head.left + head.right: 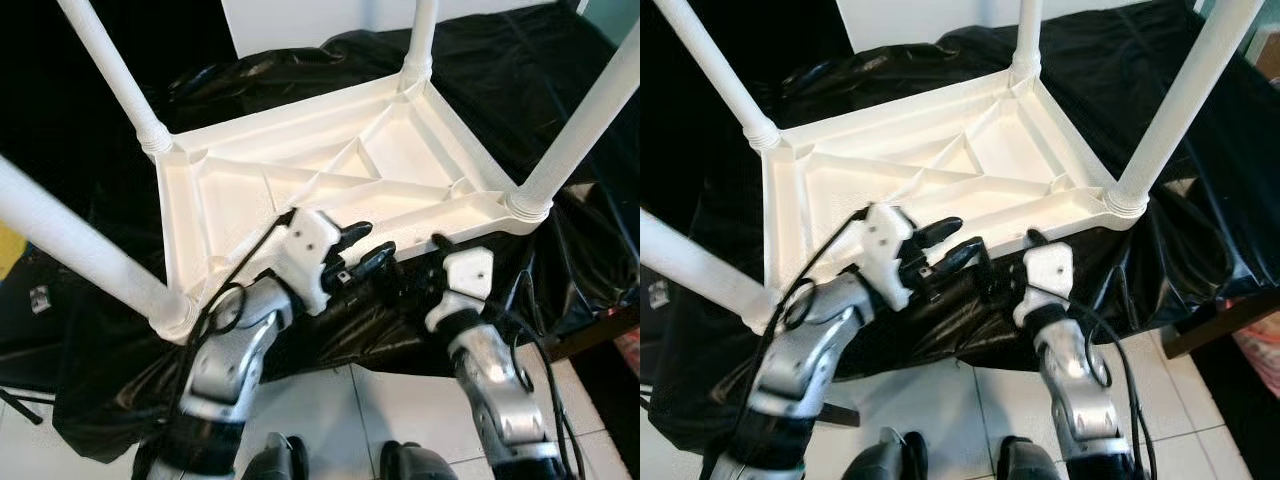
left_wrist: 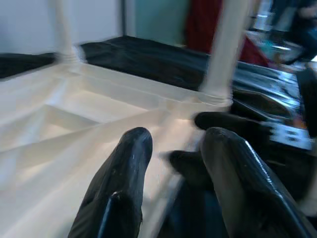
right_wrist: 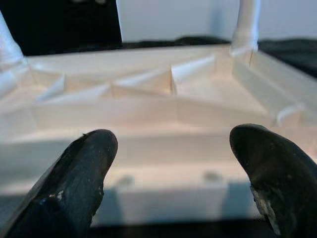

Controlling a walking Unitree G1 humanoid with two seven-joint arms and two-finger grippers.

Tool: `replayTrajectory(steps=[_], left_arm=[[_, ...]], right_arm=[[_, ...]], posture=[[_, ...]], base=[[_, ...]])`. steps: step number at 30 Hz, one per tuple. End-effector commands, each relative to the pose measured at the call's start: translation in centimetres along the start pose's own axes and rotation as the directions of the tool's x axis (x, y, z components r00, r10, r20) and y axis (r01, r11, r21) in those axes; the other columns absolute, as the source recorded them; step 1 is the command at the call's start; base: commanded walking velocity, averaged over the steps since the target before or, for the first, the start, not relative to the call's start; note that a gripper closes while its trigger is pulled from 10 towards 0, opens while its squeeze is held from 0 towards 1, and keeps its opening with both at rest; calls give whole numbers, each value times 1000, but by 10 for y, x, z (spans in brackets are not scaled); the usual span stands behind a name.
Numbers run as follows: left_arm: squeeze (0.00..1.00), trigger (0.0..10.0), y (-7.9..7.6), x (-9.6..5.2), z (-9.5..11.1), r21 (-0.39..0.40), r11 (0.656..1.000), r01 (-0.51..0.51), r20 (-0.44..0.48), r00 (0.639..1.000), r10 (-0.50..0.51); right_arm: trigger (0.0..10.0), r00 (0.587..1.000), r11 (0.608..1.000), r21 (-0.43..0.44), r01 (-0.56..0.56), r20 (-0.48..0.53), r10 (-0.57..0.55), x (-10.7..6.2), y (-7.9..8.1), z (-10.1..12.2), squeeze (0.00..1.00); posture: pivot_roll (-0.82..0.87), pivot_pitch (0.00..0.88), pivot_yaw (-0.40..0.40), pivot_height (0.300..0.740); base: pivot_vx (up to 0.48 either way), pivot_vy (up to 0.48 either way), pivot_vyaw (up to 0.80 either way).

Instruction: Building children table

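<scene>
White table (image 1: 330, 175) upside-down, 4 legs up, ribbed underside, prob. plastic.

No words, labels, brand marks or numbers can be read anywhere. The white table (image 1: 330, 180), the black sheet (image 1: 500, 80) beneath it and the floor tiles (image 1: 400, 410) carry no legible writing.

White table (image 1: 940, 165) lies upside down on black sheet (image 1: 1160, 90), four legs up. Left gripper (image 1: 950, 245) at its near rim, fingers apart. Right gripper (image 1: 1035, 240) just beside it, fingers apart.
</scene>
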State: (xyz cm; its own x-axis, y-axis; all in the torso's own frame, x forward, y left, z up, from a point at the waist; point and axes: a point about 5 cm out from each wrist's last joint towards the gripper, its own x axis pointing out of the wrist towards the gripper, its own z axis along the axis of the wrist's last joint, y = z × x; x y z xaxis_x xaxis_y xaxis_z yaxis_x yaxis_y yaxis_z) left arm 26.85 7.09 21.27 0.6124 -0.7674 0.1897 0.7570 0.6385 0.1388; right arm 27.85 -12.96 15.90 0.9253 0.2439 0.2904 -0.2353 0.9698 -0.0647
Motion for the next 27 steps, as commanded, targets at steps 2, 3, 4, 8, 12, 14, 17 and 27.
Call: replayTrajectory(steps=[2, 3, 4, 8, 12, 14, 17, 27], left_arm=[[0, 10000, 6, -9, 0, -8, 993, -118, -27, 993, 118], [0, 10000, 6, -12, 1, -7, 991, -136, -35, 990, 135], [0, 10000, 6, -12, 1, -7, 991, -136, -35, 990, 135], [0, 10000, 8, -36, 5, 55, 958, -281, -77, 955, 285], [0, 10000, 14, -51, 10, 82, 906, -415, -95, 902, 422], [0, 10000, 16, -60, 13, 79, 874, -480, -110, 867, 486], [0, 10000, 15, -69, 15, 91, 855, -510, -126, 846, 518], [0, 10000, -38, -133, 19, -16, 980, -200, -276, 943, 188]], right_arm=[[10000, 999, 999, 29, 13, -35, -12, 3, -2, -8, 0], [10000, 999, 999, 33, 18, -32, -17, 6, -3, -7, 0], [10000, 999, 999, 33, 18, -32, -17, 6, -3, -7, 0], [10000, 1000, 999, 38, 10, -27, -9, 25, -3, -4, 0], [10000, 1000, 999, 40, -2, -29, 3, 35, -1, -5, 0], [10000, 999, 999, 42, -11, -31, 13, 40, -1, -6, 0], [10000, 999, 999, 46, -22, -32, 24, 45, 1, -6, 0], [10000, 995, 993, 69, -95, -27, 97, 68, 12, -6, 0]], posture=[[45, 133, -3, 740], [45, 133, -3, 740], [45, 133, -3, 740], [102, 130, -59, 740], [137, 131, -85, 740], [161, 135, -104, 740], [182, 135, -121, 740], [256, 127, -176, 740]], base=[[0, 0, 0], [0, 0, 0], [0, 0, 0], [0, 0, 0], [0, 0, 0], [0, 0, 0], [0, 0, 0], [0, 0, 0]])
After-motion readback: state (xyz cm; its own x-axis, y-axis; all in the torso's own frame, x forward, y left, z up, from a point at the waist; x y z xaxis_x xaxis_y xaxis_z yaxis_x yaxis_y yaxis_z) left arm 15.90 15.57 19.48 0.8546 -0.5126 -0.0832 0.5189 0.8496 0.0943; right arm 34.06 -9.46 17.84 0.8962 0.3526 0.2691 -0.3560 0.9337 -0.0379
